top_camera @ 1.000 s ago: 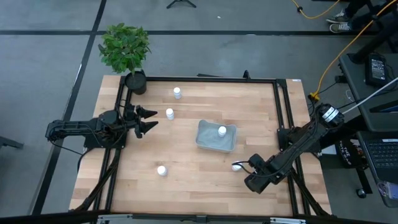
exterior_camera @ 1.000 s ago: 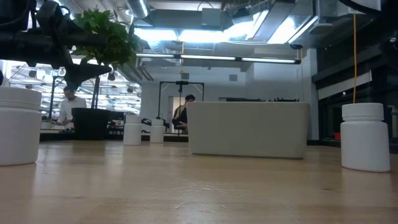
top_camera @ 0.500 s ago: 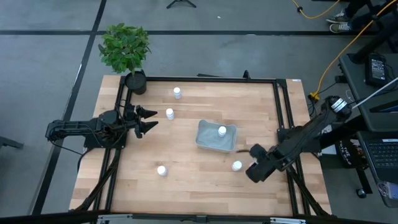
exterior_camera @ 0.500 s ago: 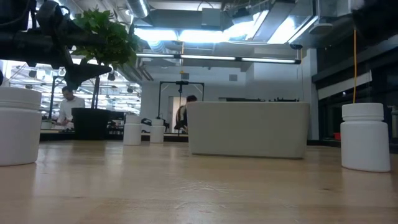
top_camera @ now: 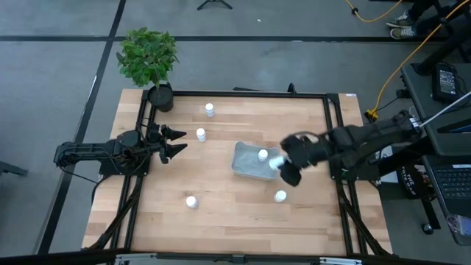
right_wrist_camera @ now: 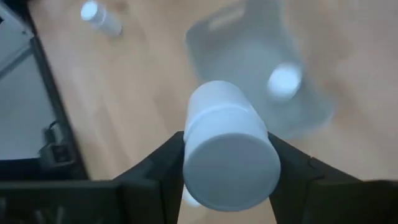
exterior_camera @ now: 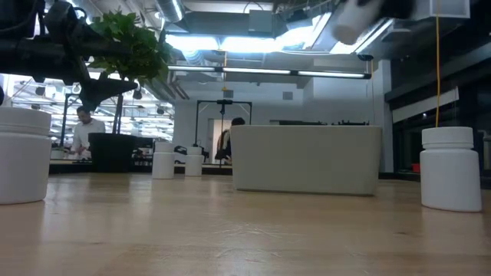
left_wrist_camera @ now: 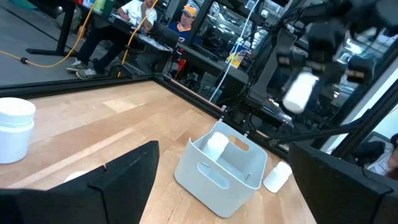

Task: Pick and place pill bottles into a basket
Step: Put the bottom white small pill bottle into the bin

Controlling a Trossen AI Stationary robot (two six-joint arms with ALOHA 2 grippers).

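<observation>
A black pot [top_camera: 162,96] holding a green plant [top_camera: 147,56] is seen at the far left corner of the wooden table [top_camera: 221,213]. The left gripper [top_camera: 176,141] is held over the table's left side with its fingers spread wide and nothing between them. Loose pill bottles are seen standing on the wood: one near the far edge [top_camera: 210,110], one just beside the left gripper's tips [top_camera: 201,134], and one toward the near edge [top_camera: 191,201]. Right of centre, the grey-blue basket [top_camera: 246,168] is shown with one bottle upright inside it [top_camera: 263,154]. The right gripper [top_camera: 281,166] is raised at the basket's right rim, its fingers clamped on another bottle [right_wrist_camera: 229,155]. One more bottle [top_camera: 280,196] stands on the table just near of it. Beyond the table, ceiling lights and seated people [left_wrist_camera: 138,14] are visible in the room.
</observation>
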